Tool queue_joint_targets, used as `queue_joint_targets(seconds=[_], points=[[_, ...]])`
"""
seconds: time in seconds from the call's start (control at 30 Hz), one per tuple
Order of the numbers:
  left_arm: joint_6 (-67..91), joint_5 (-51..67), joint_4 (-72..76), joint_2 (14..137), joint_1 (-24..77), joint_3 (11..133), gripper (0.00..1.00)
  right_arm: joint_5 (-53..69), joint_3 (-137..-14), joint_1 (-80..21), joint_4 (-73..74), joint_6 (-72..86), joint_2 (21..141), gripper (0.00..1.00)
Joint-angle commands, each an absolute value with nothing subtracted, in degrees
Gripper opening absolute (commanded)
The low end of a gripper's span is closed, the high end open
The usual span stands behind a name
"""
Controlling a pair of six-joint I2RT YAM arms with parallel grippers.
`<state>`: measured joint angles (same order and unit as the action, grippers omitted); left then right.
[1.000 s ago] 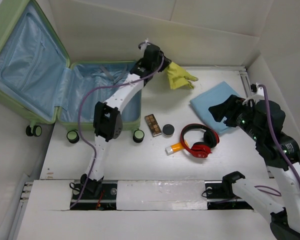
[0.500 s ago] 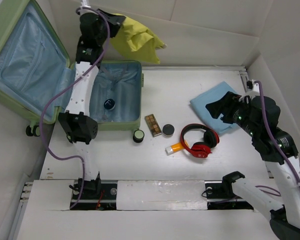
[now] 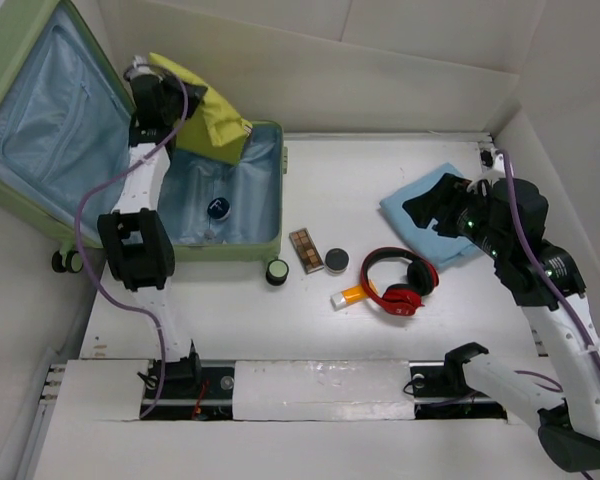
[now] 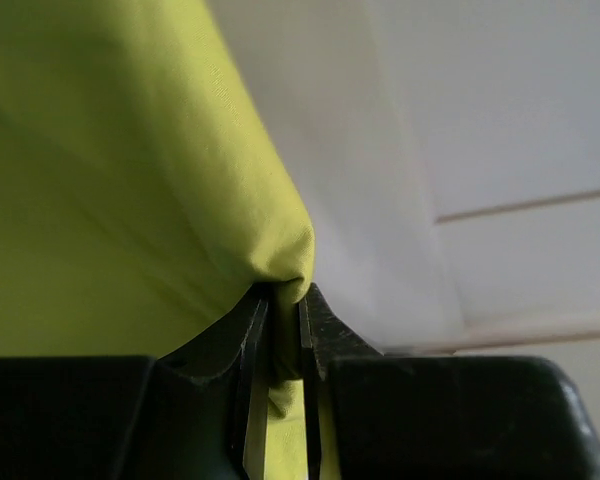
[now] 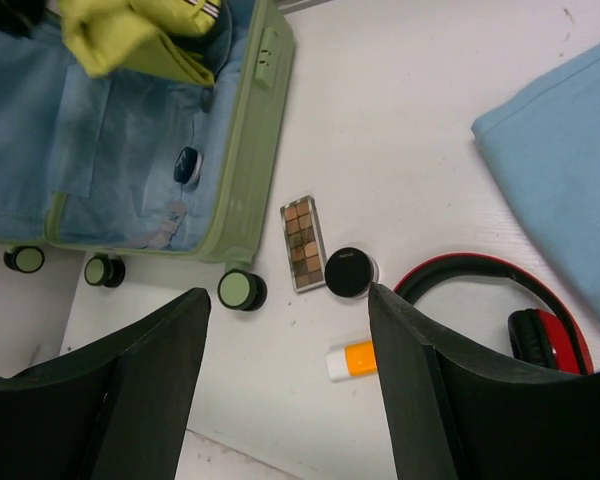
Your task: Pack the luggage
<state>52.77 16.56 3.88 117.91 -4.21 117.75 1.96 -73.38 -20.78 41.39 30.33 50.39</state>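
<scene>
Luggage (image 3: 242, 249): lies open at the table's left end, lid tilted back, blue lining showing.
Left gripper (image 4: 283, 310): pinched tight on a fold of yellow cloth (image 3: 215, 115), held up over the open case.
Right gripper (image 5: 285, 300): fingers spread wide, holding nothing, above the blue towel (image 5: 570, 170).
Table (image 3: 380, 160): red headphones (image 3: 398, 280), makeup palette (image 3: 306, 249) and orange tube (image 3: 352, 295) lie right of the case.
</scene>
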Motion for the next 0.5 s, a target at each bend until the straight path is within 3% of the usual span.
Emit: queue_joint_targets(seconds=[0.0, 0.03, 0.17, 0.27, 0.47], points=[[53.0, 21.4, 22.8, 105.2, -4.2, 99.1, 0.0, 3.9, -72.9, -21.4, 37.4, 30.8, 50.0, 0.7], [53.9, 21.4, 28.3, 103.2, -5.2, 87.9, 0.0, 4.0, -72.1, -21.4, 36.8, 30.8, 50.0, 0.7], [55.0, 22.5, 36.9, 94.4, -7.1, 66.3, 0.0, 4.0, -70.6, -21.9, 36.8, 31.3, 50.0, 0.7], [55.6, 22.5, 39.1, 88.2, -7.6, 55.1, 0.0, 4.0, -69.4, -22.4, 36.8, 31.3, 50.0, 0.7], [56.2, 18.7, 34.0, 77.7, -9.5, 46.0, 0.0, 4.5, -68.9, -22.9, 36.8, 31.3, 50.0, 0.7]])
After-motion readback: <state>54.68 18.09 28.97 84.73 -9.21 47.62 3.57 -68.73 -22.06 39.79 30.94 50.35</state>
